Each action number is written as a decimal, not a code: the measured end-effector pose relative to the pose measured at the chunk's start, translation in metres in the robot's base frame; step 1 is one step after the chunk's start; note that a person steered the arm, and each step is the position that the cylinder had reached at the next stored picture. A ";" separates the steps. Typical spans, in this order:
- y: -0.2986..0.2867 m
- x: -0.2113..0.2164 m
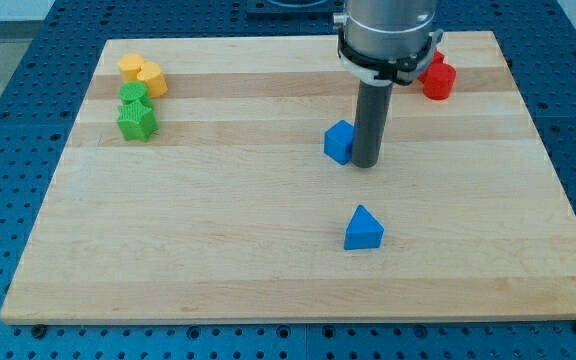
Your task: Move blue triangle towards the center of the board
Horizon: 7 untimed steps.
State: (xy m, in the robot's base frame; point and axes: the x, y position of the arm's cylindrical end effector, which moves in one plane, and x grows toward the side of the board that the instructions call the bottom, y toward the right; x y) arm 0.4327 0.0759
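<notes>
**Q:** In the camera view, where does the rod stand, and where is the block named in the task?

**A:** The dark rod comes down from the view's top, right of the middle, and my tip rests on the wooden board a little above and right of its centre. There is no hand or gripper on this arm, so nothing is open, closed or gripping; the rod simply ends at the tip. The blue triangle lies lower on the board, below the tip and apart from it, somewhat right of the middle and in the lower half. Nothing touches it.

**Q:** What is nearest the tip?

**A:** A blue cube sits just beside the rod on the view's left. It looks to be in contact with the rod, though this cannot be told for certain.

**Q:** What else lies on the board?

**A:** At the top left, two yellow blocks, a hexagon and a heart, lie above two green blocks that sit close together, the lower one star-like. At the top right, red blocks are partly hidden behind the arm, so their shape cannot be made out. All of these are well apart from the tip.
</notes>
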 end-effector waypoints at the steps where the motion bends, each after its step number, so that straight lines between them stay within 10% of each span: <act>1: -0.003 0.006; 4: -0.033 0.182; 7: -0.033 0.178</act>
